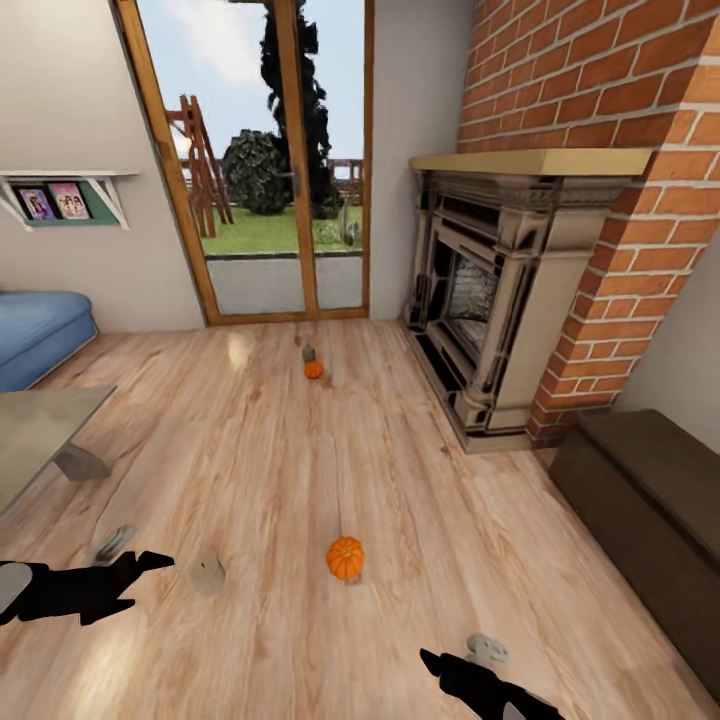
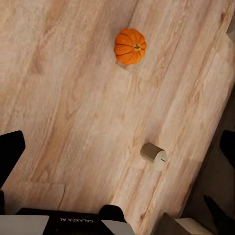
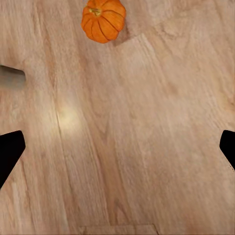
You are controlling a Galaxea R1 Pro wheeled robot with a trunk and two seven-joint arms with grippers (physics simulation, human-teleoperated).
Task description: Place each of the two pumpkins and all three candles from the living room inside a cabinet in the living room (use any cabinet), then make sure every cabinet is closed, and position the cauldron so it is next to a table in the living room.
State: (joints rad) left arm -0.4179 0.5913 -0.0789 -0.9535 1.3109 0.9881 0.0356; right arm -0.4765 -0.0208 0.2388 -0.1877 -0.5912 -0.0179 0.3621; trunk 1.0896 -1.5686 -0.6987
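A ribbed orange pumpkin [image 1: 345,557] is sitting on the pale wood-plank floor [image 1: 260,450], midway between the robot's two arms, with a stubby beige candle [image 1: 208,572] lying on its side just to its left. A second pumpkin [image 1: 313,369] is resting farther off near the glass door [image 1: 270,160], a small grey candle [image 1: 308,353] just behind it. A third candle [image 1: 487,650] is lying beside the right gripper [image 1: 432,660]. The low dark brown cabinet [image 1: 640,510] is standing shut along the right wall, nearer than the ornate fireplace [image 1: 500,300] set in red brick. Both the right gripper and the left gripper [image 1: 150,562] are hanging spread wide above the floor, black fingers [image 3: 10,152] gripping nothing. A grey table [image 1: 40,430] is showing at left.
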